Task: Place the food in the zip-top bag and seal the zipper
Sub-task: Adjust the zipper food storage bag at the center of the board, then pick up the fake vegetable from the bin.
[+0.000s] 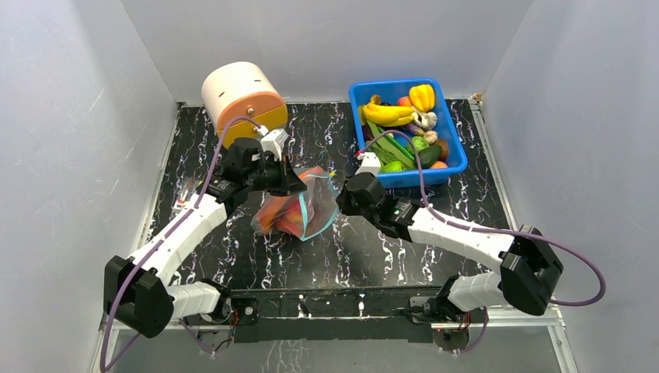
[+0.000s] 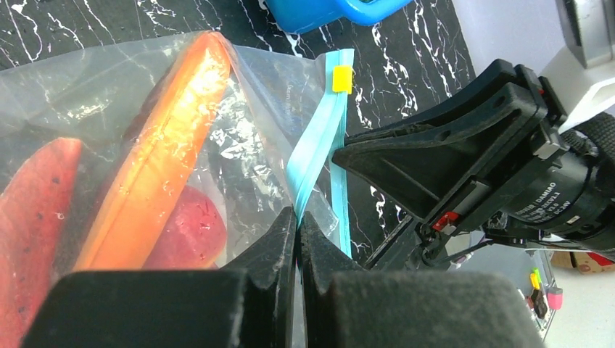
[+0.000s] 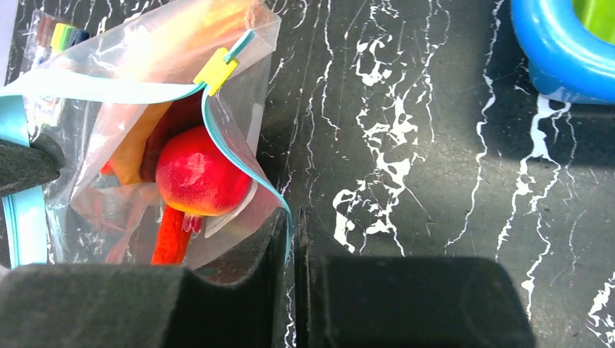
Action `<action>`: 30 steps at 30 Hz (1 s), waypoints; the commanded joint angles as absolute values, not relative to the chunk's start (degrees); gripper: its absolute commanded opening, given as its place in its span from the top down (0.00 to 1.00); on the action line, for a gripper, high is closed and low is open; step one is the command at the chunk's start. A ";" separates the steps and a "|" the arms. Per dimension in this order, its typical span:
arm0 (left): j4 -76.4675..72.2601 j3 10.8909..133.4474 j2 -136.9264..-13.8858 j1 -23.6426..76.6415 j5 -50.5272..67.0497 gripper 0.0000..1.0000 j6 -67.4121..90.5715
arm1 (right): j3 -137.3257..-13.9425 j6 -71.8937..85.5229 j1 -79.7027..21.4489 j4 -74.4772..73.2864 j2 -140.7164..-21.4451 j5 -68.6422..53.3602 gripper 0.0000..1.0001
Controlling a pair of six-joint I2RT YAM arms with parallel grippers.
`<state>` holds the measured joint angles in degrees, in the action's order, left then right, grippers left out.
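The zip-top bag (image 1: 299, 211) lies mid-table, clear and crinkly, with food inside: an orange piece (image 2: 167, 145), red pieces and a red-yellow peach (image 3: 197, 177). Its teal zipper (image 2: 315, 145) carries a yellow slider (image 3: 215, 71) near one end. My left gripper (image 2: 298, 214) is shut on the zipper strip at the bag's left side. My right gripper (image 3: 292, 217) pinches the teal edge at the other side, with only a thin slit between its fingers. Between the two grips the mouth gapes a little. More food, such as a banana (image 1: 386, 114), lies in the bin.
A blue plastic bin (image 1: 451, 167) of toy fruit and vegetables stands at the back right, close behind my right wrist. A white and orange cylinder (image 1: 242, 95) sits at the back left. Grey walls enclose the black marbled table (image 1: 373, 249) on three sides.
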<state>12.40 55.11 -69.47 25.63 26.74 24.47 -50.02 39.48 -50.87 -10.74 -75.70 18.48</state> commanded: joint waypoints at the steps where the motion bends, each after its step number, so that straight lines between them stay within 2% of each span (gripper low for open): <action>1: 11.77 55.83 -69.86 25.75 28.85 1.00 21.34 | -50.81 40.22 -50.54 -11.32 -73.50 23.55 0.89; 7: 11.94 56.71 -70.05 25.75 29.31 1.00 17.56 | -54.93 35.96 -50.49 -15.34 -71.66 23.12 0.58; 17: 14.61 57.76 -69.70 25.75 32.32 1.00 8.84 | -59.71 26.35 -49.99 -20.10 -68.53 28.98 0.37; 25: 17.20 57.73 -69.87 25.75 35.38 1.00 4.18 | -64.75 18.47 -41.32 -18.98 -70.99 33.58 0.35; 30: 14.93 56.15 -68.85 25.75 37.47 1.00 4.94 | -65.43 6.87 -33.86 -13.85 -76.51 31.79 0.47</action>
<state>16.25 55.92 -70.24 25.63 33.87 6.37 -62.85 17.04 -38.65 -19.27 -72.60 30.48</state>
